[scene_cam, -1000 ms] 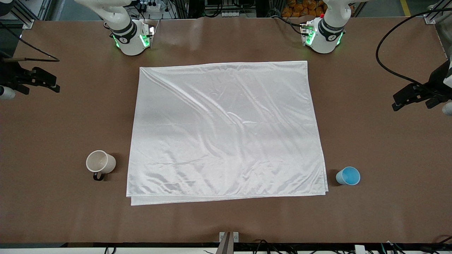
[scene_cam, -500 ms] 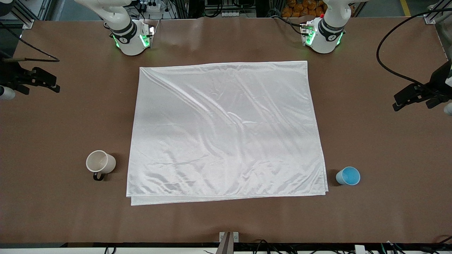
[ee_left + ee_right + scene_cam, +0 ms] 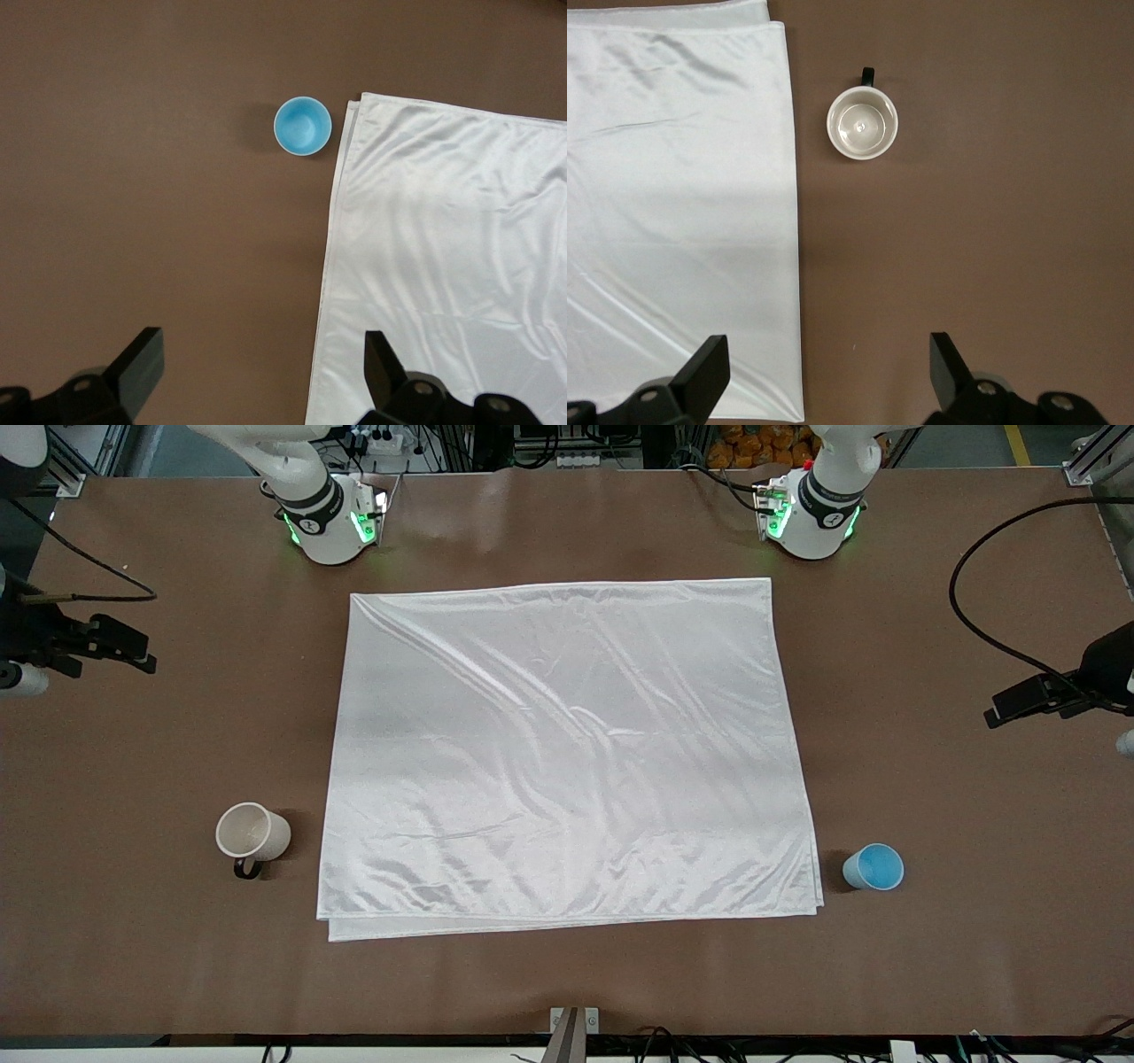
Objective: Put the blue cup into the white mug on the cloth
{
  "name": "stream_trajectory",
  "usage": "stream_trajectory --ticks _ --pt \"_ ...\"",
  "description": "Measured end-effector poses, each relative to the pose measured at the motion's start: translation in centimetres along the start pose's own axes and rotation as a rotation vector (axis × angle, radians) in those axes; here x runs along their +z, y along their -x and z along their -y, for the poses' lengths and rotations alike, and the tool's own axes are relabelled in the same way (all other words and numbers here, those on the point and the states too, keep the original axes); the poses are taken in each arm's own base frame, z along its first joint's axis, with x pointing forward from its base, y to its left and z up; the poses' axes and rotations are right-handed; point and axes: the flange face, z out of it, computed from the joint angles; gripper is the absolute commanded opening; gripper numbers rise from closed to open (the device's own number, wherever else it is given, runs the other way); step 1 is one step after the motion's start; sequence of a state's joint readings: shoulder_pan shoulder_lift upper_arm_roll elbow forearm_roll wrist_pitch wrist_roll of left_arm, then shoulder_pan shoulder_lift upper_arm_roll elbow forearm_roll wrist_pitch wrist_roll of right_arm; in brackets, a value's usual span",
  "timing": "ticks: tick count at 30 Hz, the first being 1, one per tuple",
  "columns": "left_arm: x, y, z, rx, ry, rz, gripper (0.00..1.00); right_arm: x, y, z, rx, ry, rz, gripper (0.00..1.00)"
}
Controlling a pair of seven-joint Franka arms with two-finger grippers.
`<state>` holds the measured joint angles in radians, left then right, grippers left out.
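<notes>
Cup: blue cup [image 3: 873, 867] upright on bare table, just beside cloth [image 3: 567, 753] at left arm's end; I judge it light, thin-walled, grip across the rim gently.
Mug: white mug [image 3: 252, 833] off cloth, right arm's end; stiff, heavier.
Jaws: left gripper [image 3: 261, 367] and right gripper [image 3: 828, 367] both spread wide, empty, hovering over table.

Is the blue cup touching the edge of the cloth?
Apart. In the left wrist view, a thin strip of brown table separates the blue cup from the cloth; the front view shows the same gap.
</notes>
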<state>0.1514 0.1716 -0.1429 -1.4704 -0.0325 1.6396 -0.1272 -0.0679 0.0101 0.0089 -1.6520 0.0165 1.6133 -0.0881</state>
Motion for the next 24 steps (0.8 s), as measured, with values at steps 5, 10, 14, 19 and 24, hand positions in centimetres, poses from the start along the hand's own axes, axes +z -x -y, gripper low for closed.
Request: stream_trajectory --ticks 5,10,14,19,24 --pt "2.1 -1.2 0.1 -0.002 0.004 0.01 1.0 2.6 -2.1 -0.5 0.006 0.0 -0.014 1.0" --pt "5.0 -2.7 0.2 -0.005 0.009 0.028 1.0 6.0 -4.3 -0.8 0.007 -0.001 -0.023 1.0" --pt "7.2 -3.7 0.3 -0.008 0.012 0.038 1.0 9.2 -6.2 -0.6 0.001 -0.003 -0.02 1.0" --pt "9.4 -4.6 0.5 -0.01 0.016 0.053 1.0 12.4 -7.7 -0.3 -0.033 -0.006 -0.005 1.0" --pt "11.0 -5.6 0.6 -0.011 0.016 0.031 1.0 15.0 -8.7 -0.5 -0.071 -0.008 0.011 1.0"
